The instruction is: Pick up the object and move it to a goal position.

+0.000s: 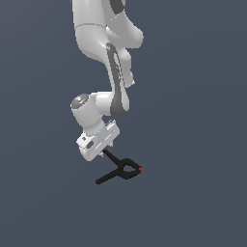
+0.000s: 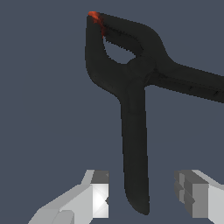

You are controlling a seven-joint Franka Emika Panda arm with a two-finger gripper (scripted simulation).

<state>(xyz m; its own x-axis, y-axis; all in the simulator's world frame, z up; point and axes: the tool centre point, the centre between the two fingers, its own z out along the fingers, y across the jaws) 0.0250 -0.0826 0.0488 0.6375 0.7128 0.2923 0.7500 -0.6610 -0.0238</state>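
matt black clamp [image 2: 133, 109], glossy white arm [image 1: 103, 34]

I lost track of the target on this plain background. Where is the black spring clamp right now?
In the exterior view the spring clamp lies just below the gripper, orange tip toward that view's right; in the wrist view one handle runs between the open fingers.

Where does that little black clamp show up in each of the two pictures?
Exterior view: the black clamp lies low in the picture, just below the hand.
Wrist view: it fills the middle, one handle between the fingers.
Shared landmark: its orange-red tip.
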